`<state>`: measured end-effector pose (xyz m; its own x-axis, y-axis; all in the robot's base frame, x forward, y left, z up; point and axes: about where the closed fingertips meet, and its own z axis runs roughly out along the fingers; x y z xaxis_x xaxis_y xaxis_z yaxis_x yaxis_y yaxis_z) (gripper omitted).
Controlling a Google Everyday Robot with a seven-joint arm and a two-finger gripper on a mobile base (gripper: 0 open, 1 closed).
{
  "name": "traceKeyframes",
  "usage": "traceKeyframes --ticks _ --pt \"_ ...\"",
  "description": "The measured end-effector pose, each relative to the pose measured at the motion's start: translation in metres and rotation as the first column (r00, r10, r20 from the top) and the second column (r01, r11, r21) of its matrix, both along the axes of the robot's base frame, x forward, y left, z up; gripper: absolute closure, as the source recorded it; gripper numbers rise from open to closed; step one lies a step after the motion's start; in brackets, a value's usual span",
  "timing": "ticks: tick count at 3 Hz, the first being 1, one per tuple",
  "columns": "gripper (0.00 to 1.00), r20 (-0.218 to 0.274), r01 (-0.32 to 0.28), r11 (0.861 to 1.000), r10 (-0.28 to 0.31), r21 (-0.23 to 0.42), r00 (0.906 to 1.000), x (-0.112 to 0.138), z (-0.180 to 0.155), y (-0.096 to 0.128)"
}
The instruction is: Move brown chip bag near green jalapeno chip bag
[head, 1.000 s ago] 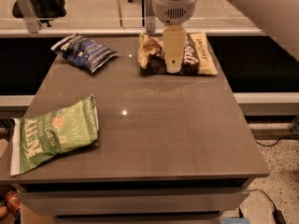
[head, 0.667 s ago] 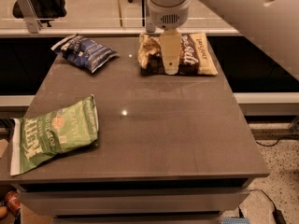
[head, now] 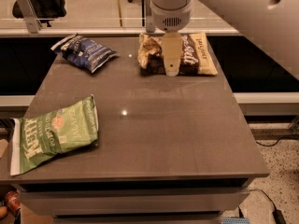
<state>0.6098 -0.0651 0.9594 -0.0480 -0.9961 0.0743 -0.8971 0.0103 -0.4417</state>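
The end effector (head: 171, 69) points down at a tilt below the white wrist (head: 172, 6), over the worktop's (head: 163, 139) far side; the arm (head: 252, 17) enters from upper right.

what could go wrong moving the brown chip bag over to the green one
1. The gripper sits over the middle of the crinkled brown chip bag; a shallow grasp on loose film could slip.
2. The green jalapeno chip bag lies at the left edge of the table, so a dragged bag might nudge it off.

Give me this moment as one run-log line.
gripper: over brown chip bag | bag position: far edge | green jalapeno chip bag: near-left corner | move: not yet done
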Motion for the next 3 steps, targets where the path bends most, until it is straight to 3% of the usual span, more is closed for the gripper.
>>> traceKeyframes --ticks 3 --pt "0.0 -0.047 -0.061 0.997 0.059 -0.037 0.9971 0.043 -0.027 0.005"
